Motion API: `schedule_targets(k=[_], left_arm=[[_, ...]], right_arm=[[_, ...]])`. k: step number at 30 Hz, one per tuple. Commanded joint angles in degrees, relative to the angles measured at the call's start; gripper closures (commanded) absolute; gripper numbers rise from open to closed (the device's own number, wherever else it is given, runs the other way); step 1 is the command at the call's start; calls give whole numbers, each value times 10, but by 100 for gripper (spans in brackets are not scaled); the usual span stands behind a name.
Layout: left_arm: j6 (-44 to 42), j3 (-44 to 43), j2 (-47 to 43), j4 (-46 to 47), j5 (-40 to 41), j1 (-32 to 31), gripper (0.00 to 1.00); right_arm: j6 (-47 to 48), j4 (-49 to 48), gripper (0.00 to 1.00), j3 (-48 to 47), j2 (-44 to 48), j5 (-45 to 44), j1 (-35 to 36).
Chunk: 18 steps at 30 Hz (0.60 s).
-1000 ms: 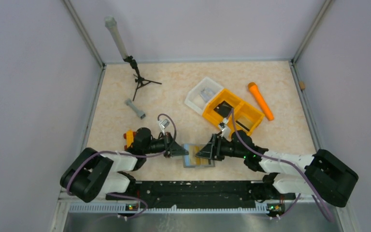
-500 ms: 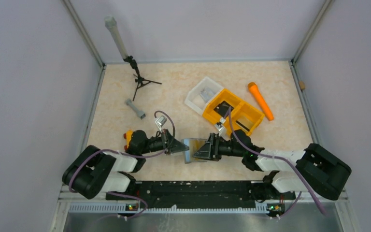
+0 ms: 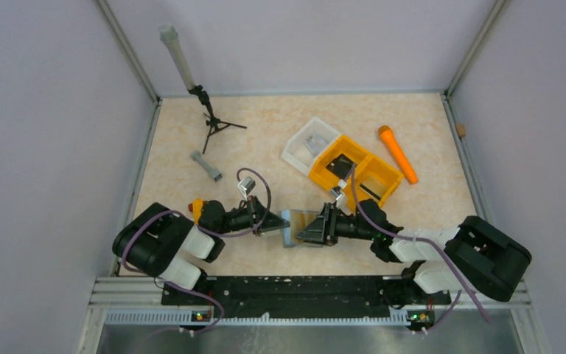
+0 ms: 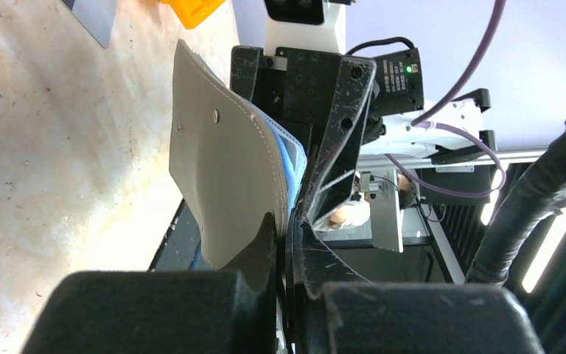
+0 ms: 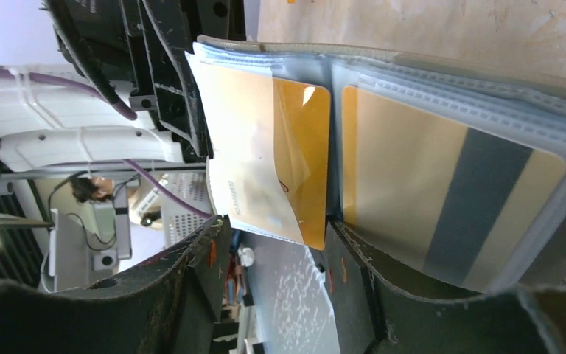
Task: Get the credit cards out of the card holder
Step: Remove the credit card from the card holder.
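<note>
Marbled tabletop (image 3: 265, 125), near centre: my left gripper (image 4: 286, 228) clamps the grey card holder (image 4: 221, 169) upright; right gripper (image 5: 276, 230), jaws apart, straddles a gold card (image 5: 302, 147). Pinching its clear sleeve (image 5: 239, 184) too could yank the holder free.

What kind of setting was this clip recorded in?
Probably a lab robot test cell: plain walls on metal corner posts, a beige tabletop with unrelated props such as an orange bin and a small tripod.
</note>
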<state>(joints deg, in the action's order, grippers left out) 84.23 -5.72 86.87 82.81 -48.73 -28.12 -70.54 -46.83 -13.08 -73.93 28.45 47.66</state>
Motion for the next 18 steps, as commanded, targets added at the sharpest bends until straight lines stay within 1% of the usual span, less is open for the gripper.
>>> schedule_targets(k=[1,7,12,18], left_arm=[[25,6,-28,99,0,-2,100],[49,12,-81,99,29,-2,100],[55,13,-116,82,32,-2,100],[53,17,-138,66,35,-2,100]], right_arm=[[-19,-94,49,19,16,-7,-15],[-35,-127,50,27,31,-9,-19],[-50,-149,54,18,49,-12,-19],[-54,-145,64,19,96,-37,-18]])
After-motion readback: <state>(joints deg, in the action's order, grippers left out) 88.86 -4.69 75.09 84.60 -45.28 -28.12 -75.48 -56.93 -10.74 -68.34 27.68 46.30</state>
